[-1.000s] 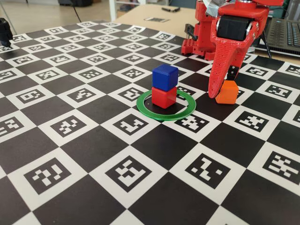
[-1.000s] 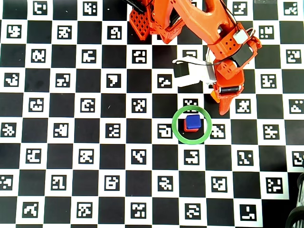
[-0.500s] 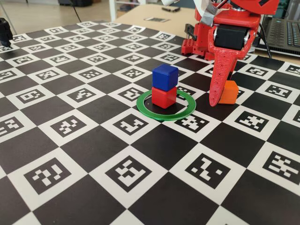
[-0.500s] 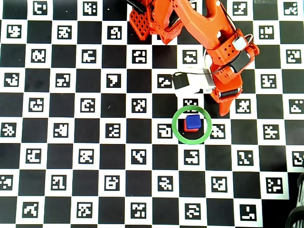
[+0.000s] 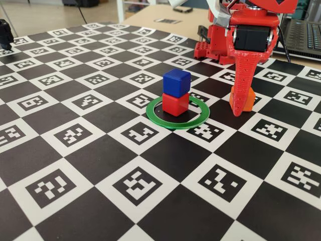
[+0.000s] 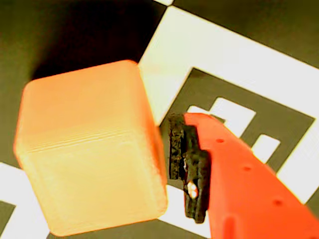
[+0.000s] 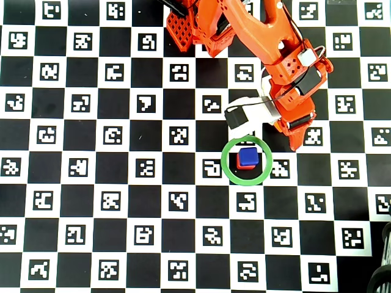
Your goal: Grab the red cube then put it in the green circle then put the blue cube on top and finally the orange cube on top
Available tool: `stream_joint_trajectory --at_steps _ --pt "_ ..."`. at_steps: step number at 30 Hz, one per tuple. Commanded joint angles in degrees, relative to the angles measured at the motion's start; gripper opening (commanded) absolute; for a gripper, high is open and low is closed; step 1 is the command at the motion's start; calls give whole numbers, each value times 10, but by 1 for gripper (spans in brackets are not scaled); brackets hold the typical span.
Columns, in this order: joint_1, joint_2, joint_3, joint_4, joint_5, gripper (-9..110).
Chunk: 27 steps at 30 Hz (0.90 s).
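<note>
The blue cube sits squarely on the red cube inside the green circle; the overhead view shows the blue cube within the green circle. To their right in the fixed view, the orange cube rests on the board. My gripper is lowered around it, one finger crossing the cube's front. In the wrist view the orange cube fills the left, with one black pad a sliver off its right face; the other finger is out of frame. The gripper hides the orange cube in the overhead view.
The board is a checkerboard of black squares and marker tiles. The arm's red base stands at the back right, with a laptop behind it. A small black object sits at the far left edge.
The gripper has turned and shifted right, from beside the orange cube to straddling it, and now points straight down. None of the cubes have moved.
</note>
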Motion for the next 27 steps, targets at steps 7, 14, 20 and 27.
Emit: stream_joint_trajectory --at_steps 7,14,20,27 --pt "-6 6 -25 -16 -37 37" --pt "-6 3 -24 -16 -40 27" --pt "-2 2 -23 -14 -40 13" --pt "4 7 -46 17 -24 7"
